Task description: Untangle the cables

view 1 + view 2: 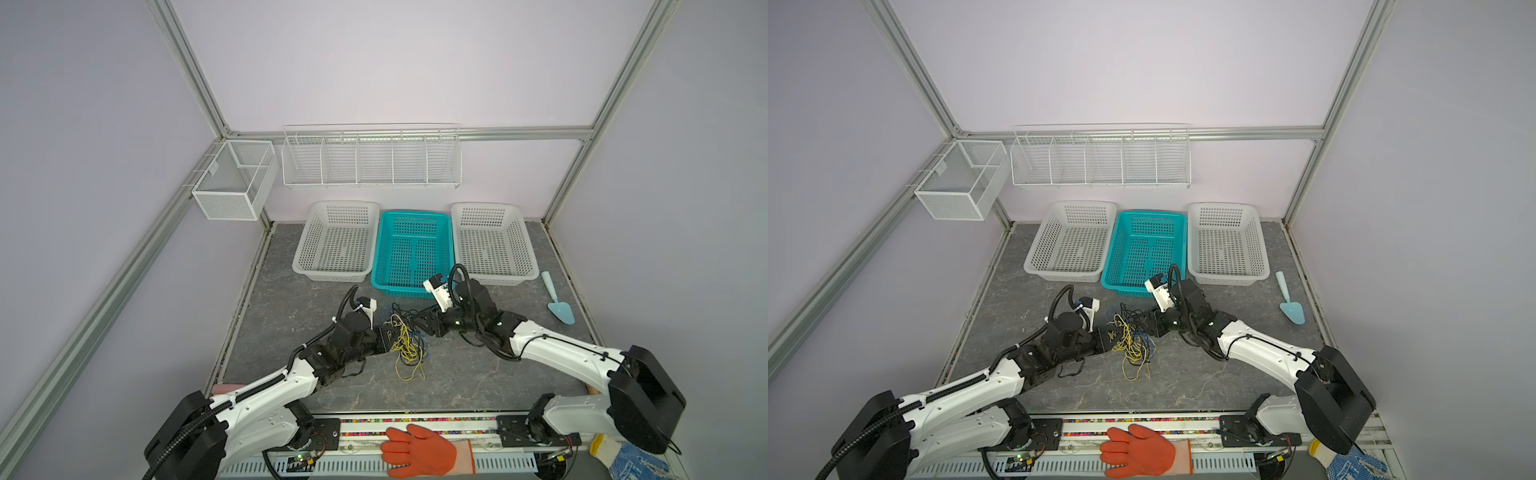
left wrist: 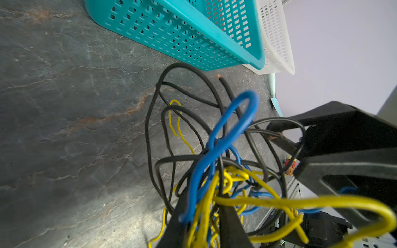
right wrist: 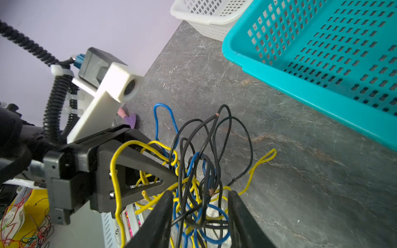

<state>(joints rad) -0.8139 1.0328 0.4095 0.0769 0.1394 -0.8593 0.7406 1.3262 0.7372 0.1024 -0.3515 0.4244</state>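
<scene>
The cables (image 1: 405, 340) (image 1: 1133, 340) are a tangle of thin yellow, black and blue wires on the grey tabletop, between the two arms. My left gripper (image 1: 388, 336) (image 1: 1111, 334) reaches in from the left. In the left wrist view its jaws (image 2: 204, 197) stand close together, pinching yellow and blue strands of the cables (image 2: 225, 171). My right gripper (image 1: 415, 323) (image 1: 1140, 323) comes in from the right. In the right wrist view its fingers (image 3: 200, 193) stand apart around loose loops of the cables (image 3: 199, 167). One yellow loop hangs over the left gripper's finger (image 3: 137, 167).
Three baskets stand at the back: white (image 1: 340, 204), teal (image 1: 413, 212) just behind the right wrist, white (image 1: 490, 205). A light-blue trowel (image 1: 559, 307) lies at the right. An orange glove (image 1: 419, 451) lies on the front rail. Wire racks (image 1: 370, 158) hang on the wall.
</scene>
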